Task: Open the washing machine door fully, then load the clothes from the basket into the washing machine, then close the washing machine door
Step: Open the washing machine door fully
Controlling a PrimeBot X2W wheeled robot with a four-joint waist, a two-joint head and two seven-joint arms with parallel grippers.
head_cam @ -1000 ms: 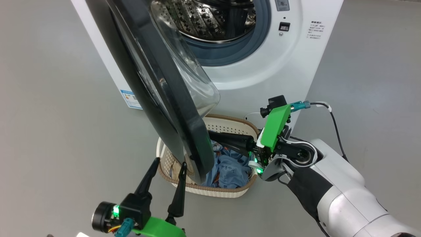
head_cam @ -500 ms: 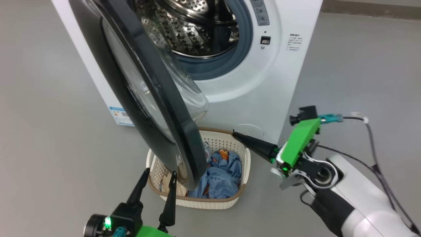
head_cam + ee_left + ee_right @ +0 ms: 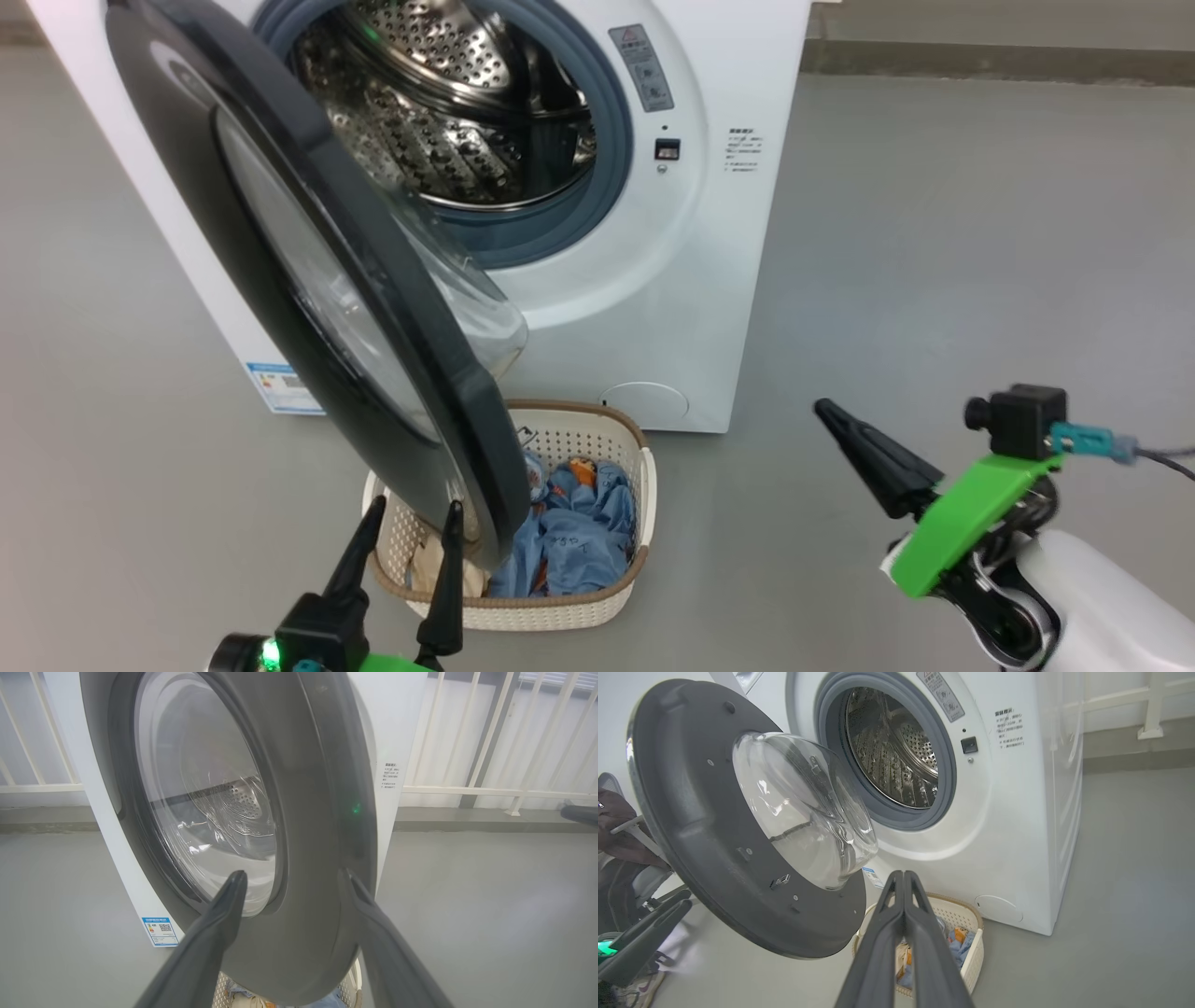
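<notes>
Head view, lower left: the left gripper [image 3: 414, 509] hangs with its fingers spread and empty, near the basket [image 3: 523, 611]. The right gripper [image 3: 826, 411], fingers pressed together on nothing, hovers well to its right. The clothes [image 3: 574, 546] lie in the basket, beneath the half-open washing machine door [image 3: 187, 159] of the washing machine [image 3: 728, 280].
</notes>
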